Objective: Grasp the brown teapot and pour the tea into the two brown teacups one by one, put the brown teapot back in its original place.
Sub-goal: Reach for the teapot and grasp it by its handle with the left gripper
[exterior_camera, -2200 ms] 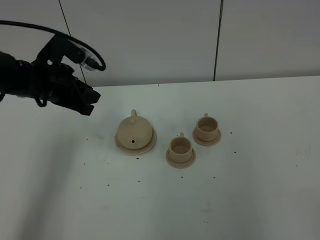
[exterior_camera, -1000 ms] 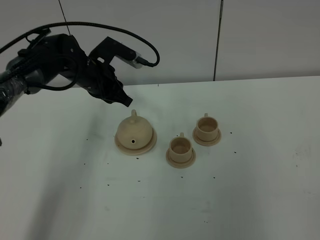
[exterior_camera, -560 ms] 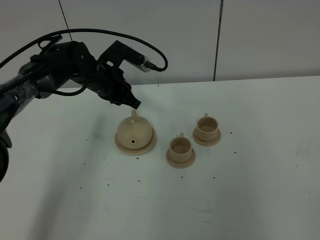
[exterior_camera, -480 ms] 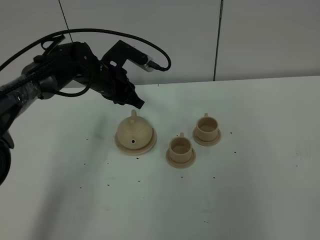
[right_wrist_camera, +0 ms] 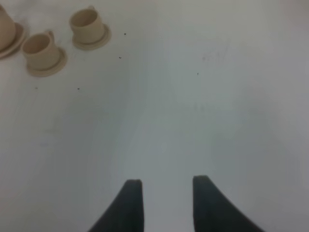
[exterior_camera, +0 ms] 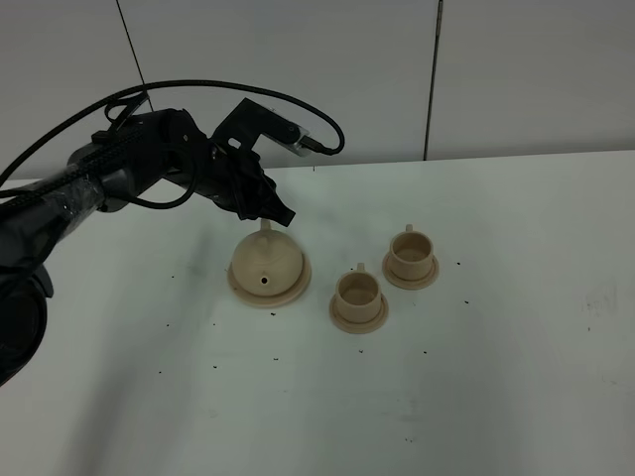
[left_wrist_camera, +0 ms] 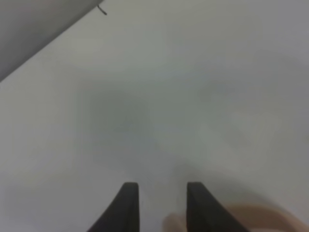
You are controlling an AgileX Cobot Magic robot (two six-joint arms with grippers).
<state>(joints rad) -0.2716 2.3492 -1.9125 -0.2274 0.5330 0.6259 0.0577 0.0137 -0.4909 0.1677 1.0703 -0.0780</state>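
Observation:
The brown teapot (exterior_camera: 266, 264) sits on its wide saucer (exterior_camera: 288, 294) left of centre, its lid knob and handle towards the back. Two brown teacups on small saucers stand to its right, one nearer (exterior_camera: 357, 292) and one farther (exterior_camera: 410, 250). My left gripper (exterior_camera: 281, 213) hovers just above the teapot's back top and is open. In the left wrist view the gripper (left_wrist_camera: 162, 186) is empty, with a blurred bit of the teapot (left_wrist_camera: 260, 220) beside one fingertip. My right gripper (right_wrist_camera: 166, 181) is open and empty over bare table, far from the cups (right_wrist_camera: 41, 48) (right_wrist_camera: 88, 24).
The white table (exterior_camera: 496, 377) carries small dark specks. A grey wall (exterior_camera: 347, 69) rises behind the table's back edge. The left arm's cable (exterior_camera: 198, 87) loops above the gripper. The right arm does not show in the exterior view.
My left arm has swung from the far left rightward to the teapot, stopping just above its back top. Teapot and cups have not moved.

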